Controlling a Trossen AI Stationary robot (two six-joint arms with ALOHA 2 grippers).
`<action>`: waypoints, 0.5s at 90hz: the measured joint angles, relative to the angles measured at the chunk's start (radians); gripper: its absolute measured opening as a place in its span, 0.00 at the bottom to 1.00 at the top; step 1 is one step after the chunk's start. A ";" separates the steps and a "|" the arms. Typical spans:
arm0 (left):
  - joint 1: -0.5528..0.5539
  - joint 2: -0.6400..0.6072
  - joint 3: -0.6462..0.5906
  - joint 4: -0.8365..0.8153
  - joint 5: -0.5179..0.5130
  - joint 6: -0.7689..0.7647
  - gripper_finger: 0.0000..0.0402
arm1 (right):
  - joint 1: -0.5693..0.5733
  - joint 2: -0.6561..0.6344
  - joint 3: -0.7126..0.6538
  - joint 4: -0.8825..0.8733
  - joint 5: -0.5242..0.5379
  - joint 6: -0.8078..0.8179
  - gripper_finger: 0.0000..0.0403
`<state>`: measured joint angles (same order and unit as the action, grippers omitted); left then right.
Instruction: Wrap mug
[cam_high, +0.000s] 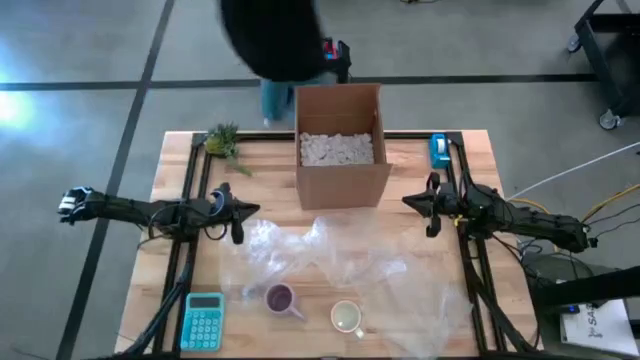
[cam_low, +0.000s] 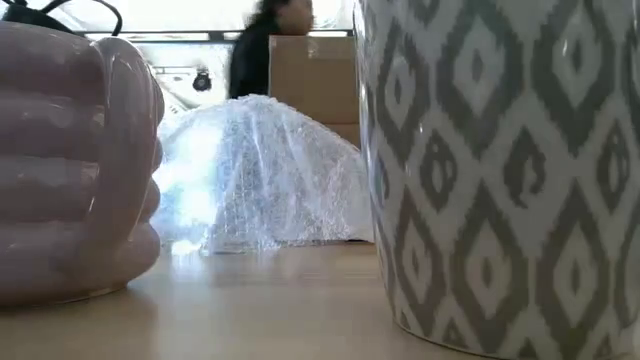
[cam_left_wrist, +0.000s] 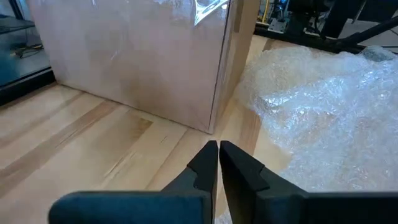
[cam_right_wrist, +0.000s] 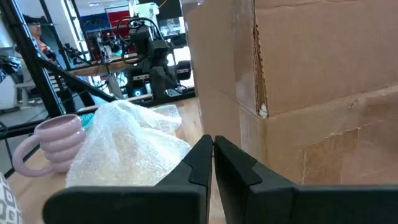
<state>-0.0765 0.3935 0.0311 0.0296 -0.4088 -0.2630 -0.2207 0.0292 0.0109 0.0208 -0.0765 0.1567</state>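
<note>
Your left tool (cam_high: 236, 214) hangs over the left half of the bench (cam_high: 175, 170), just left of the cardboard box (cam_high: 340, 140), and its wrist view shows the two fingers (cam_left_wrist: 205, 163) pressed together on nothing. Your right tool (cam_high: 428, 205) mirrors it on the other side of the box, also clenched and empty, fingers (cam_right_wrist: 200, 160) meeting in its wrist view. Between the arms a crumpled sheet of bubble wrap (cam_high: 340, 255) spreads across the middle of the bench toward the near edge. Your purple ribbed mug (cam_high: 281, 298) stands upright at the wrap's near left edge, well apart from both tools. Just to its right, the patterned mug (cam_high: 347, 318) stands upright on the bare wood. The box holds white packing peanuts (cam_high: 336, 148). A teal calculator (cam_high: 203, 321) lies at the near left corner, a small plant (cam_high: 224, 140) at the far left, and a blue tape dispenser (cam_high: 439, 150) at the far right. A person in dark clothing (cam_high: 272, 40) stands behind the bench.
</note>
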 joint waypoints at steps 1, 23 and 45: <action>0.000 0.000 0.000 0.000 0.000 0.000 0.01 | 0.000 0.000 0.000 0.000 0.000 0.000 0.01; 0.000 0.000 0.000 0.000 0.000 0.000 0.02 | 0.000 0.000 0.000 0.000 0.000 0.000 0.01; 0.000 0.005 0.000 -0.004 0.033 0.000 0.00 | 0.000 0.000 0.000 0.000 0.000 0.000 0.01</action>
<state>-0.0765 0.3988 0.0311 0.0257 -0.3759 -0.2626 -0.2207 0.0292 0.0109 0.0204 -0.0769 0.1566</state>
